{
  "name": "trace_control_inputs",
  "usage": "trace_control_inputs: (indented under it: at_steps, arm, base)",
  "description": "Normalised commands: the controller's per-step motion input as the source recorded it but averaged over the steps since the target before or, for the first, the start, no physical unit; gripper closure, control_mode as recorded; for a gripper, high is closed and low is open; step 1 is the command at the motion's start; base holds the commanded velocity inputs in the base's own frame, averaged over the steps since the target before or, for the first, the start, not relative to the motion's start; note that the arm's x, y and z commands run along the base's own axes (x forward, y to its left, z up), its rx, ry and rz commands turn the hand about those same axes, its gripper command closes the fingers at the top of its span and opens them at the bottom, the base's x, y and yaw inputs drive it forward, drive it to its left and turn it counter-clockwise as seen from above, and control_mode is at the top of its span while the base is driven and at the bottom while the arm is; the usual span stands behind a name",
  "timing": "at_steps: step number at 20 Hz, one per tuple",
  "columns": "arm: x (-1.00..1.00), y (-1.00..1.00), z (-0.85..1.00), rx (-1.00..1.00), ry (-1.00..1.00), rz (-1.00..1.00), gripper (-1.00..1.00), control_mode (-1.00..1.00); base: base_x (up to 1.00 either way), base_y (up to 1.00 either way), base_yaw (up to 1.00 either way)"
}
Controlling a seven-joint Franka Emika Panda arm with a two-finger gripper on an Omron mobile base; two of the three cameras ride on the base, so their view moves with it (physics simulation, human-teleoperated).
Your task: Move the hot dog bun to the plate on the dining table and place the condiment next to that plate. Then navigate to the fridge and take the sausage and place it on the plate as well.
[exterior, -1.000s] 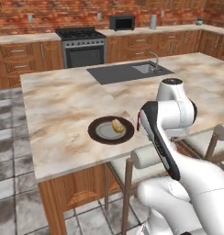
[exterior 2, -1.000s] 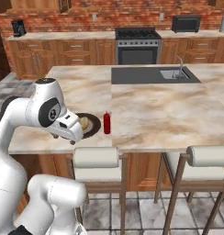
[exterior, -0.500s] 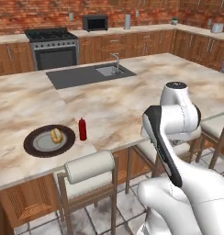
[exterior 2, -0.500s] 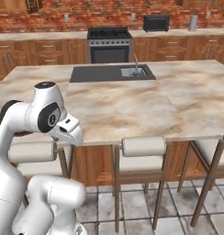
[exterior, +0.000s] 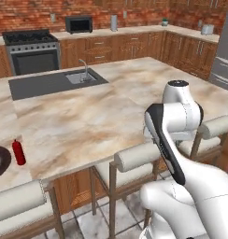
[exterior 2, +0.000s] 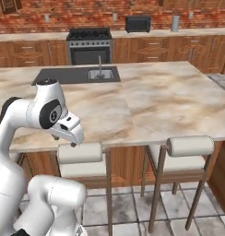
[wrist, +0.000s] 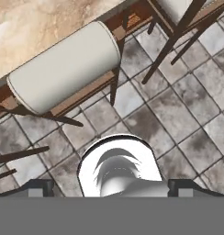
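Gripper (exterior 2: 73, 138) hangs empty, jaws apart, tucked beside the marbled beige stone surface (exterior: 102, 116); keep it folded while driving toward the grey-silver fridge (exterior: 223, 56).

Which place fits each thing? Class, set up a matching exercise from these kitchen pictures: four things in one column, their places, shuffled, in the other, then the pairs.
Things:
1. condiment
2. sink
3. microwave
4. stove

Places:
A. on the wall counter, against the brick
B. set into the dining table top
C. standing on the table beside the plate
D. built into the wall counter, left of the microwave

Pairs: 1-C, 2-B, 3-A, 4-D
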Motion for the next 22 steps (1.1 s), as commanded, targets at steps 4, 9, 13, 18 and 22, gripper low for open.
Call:
trace_control_inputs:
  at_steps: [4, 9, 13, 18, 22]
  arm:
    - [0.00, 0.00, 0.00, 0.00, 0.00, 0.00, -1.00, 1.00]
    - [0.00, 0.00, 0.00, 0.00, 0.00, 0.00, -1.00, 1.00]
    - [0.00, 0.00, 0.00, 0.00, 0.00, 0.00, -1.00, 1.00]
    - [0.00, 0.00, 0.00, 0.00, 0.00, 0.00, -1.00, 1.00]
    - [0.00, 0.00, 0.00, 0.00, 0.00, 0.00, -1.00, 1.00]
  base:
    - [0.05, -1.00, -0.07]
    - [0.03, -1.00, -0.08]
    - [0.00, -1.00, -0.06]
    - [-0.03, -1.00, -0.02]
    - [0.00, -1.00, -0.02]
